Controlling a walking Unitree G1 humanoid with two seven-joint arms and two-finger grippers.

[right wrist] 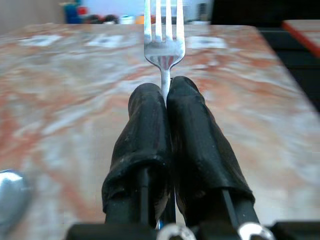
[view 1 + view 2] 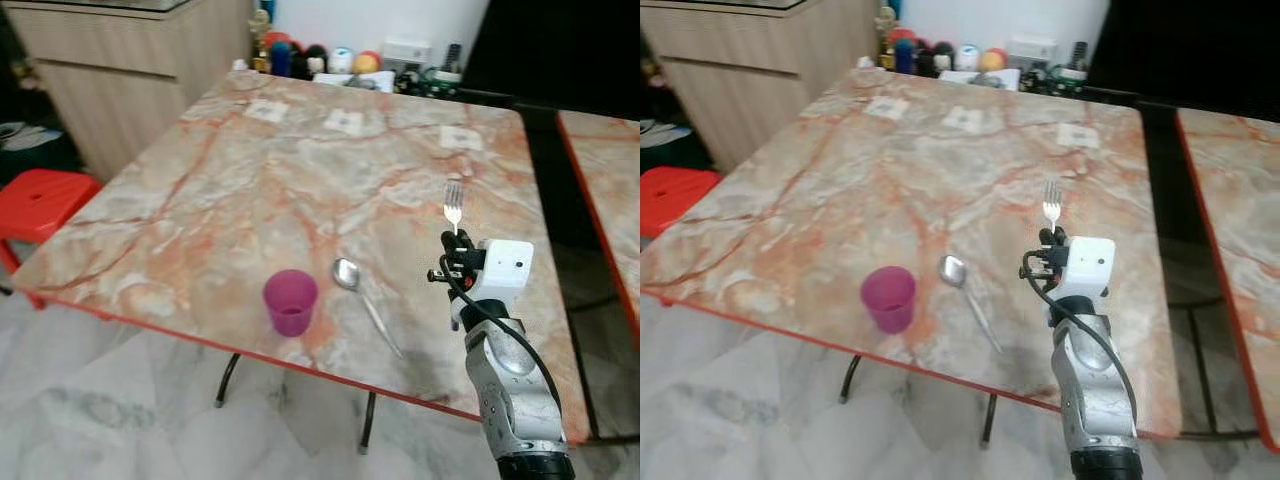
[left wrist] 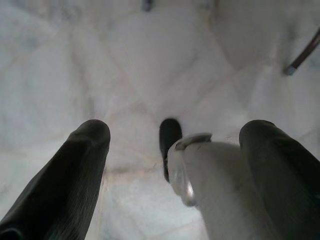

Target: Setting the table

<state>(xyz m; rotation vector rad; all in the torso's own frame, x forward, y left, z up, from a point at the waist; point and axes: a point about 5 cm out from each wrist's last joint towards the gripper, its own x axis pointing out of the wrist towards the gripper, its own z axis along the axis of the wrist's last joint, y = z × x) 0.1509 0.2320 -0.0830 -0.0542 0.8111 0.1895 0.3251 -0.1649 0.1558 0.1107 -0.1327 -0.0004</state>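
Fork (image 2: 453, 203) is level, pinched by its neck between the right gripper (image 1: 166, 107) fingers pressed together, held above the table (image 2: 250, 170), likely bound for a spot at three o'clock of the spoon (image 2: 362, 297) and cup (image 2: 290, 302). Left gripper (image 3: 175, 150), fingers apart, hangs idle.

shiny metal fork (image 1: 164, 37), glossy marbled table (image 2: 250, 190).

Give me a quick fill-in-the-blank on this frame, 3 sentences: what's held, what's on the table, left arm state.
1. The right gripper is shut on a ____, tines pointing away from it.
2. On the marble table, the spoon lies right of a ____ cup.
3. The left gripper hangs over the floor with its fingers ____.

Missing words: fork; purple; open
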